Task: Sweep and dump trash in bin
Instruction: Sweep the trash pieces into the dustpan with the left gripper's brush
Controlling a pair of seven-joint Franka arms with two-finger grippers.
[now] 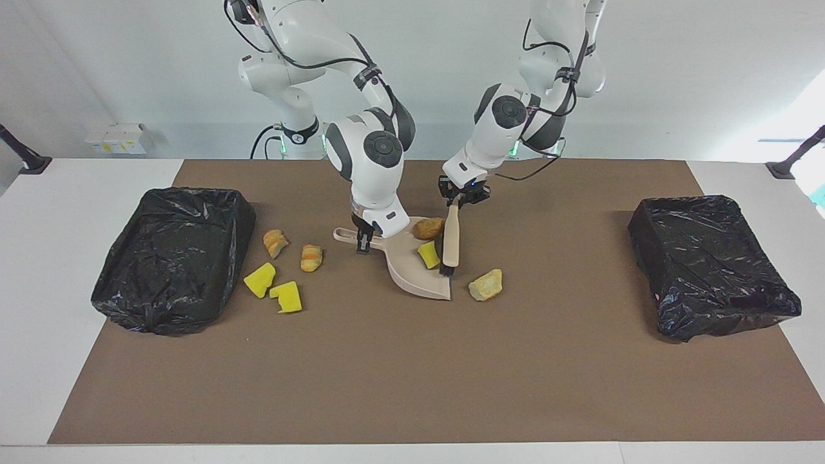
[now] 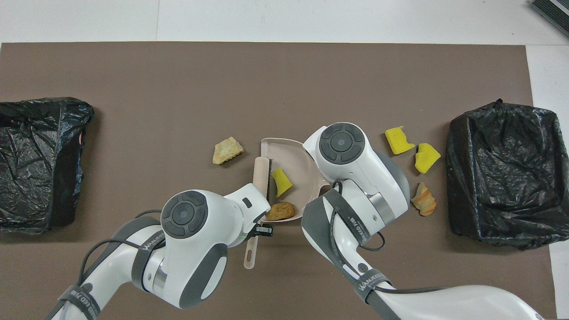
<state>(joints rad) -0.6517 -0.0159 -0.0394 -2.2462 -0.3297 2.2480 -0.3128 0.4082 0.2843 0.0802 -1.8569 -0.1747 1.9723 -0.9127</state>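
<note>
Trash lies in and around the beige dustpan (image 1: 412,274). A brown bread-like lump (image 1: 428,228) sits at its back wall, nearest the robots, with a yellow sponge wedge (image 1: 428,255) farther out on its floor. A tan lump (image 1: 485,285) rests on the surface just past its lip. Two more bread lumps (image 1: 311,258) and two yellow wedges (image 1: 260,280) lie beside the dustpan, toward the right arm's end. The pieces look light and springy and likely to roll, so they are best pushed, not pinched. The right arm's jaws are clamped on the dustpan handle (image 1: 348,236). The left arm's jaws are clamped on the brush (image 1: 450,241), over the pan.
</note>
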